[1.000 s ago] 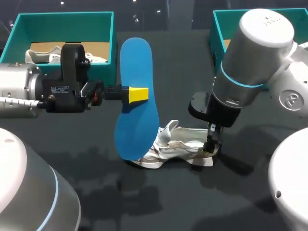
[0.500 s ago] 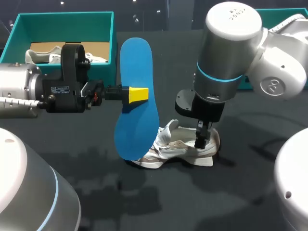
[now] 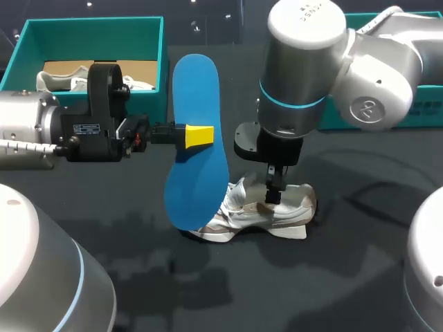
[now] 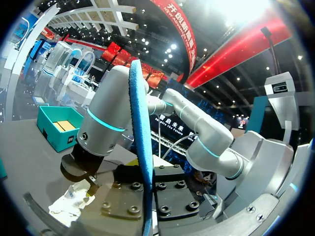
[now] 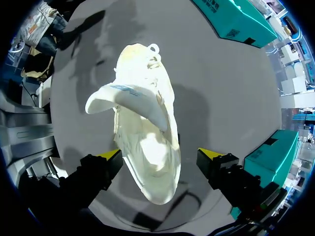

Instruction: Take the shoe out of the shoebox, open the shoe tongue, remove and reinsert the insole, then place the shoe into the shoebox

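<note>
1. Logged blue insole held off the desk, upright and flat face toward the head camera, pinched at mid-length by left gripper.
2. Judged as parked aloft on purpose: keeps the shoe mouth free and presents the insole lengthwise for going back in.
3. Found white shoe lying near the middle of the desk, well apart from the teal shoebox at the far left corner. Noted tongue flared out and the opening exposed, so ready to take the insole.
4. Placed right gripper directly above the shoe, fingers spread, one on each side of the upper, nothing clamped. Read as lining up to steady the shoe or hold it open for reinsertion.
5. Cannot see the left gripper's second finger in the head view, hidden behind the insole; grip inferred from the insole hanging free.
6. Seen only edge-on in the left wrist view; yellow tips visible there on either side of it.
7. Cannot tell whether the insole's lower end touches the shoe or merely overlaps it.
8. Cannot tell whether either right finger grazes the shoe's side.
9. Noted second shoe in the shoebox, partly cut off by the left arm.
</note>
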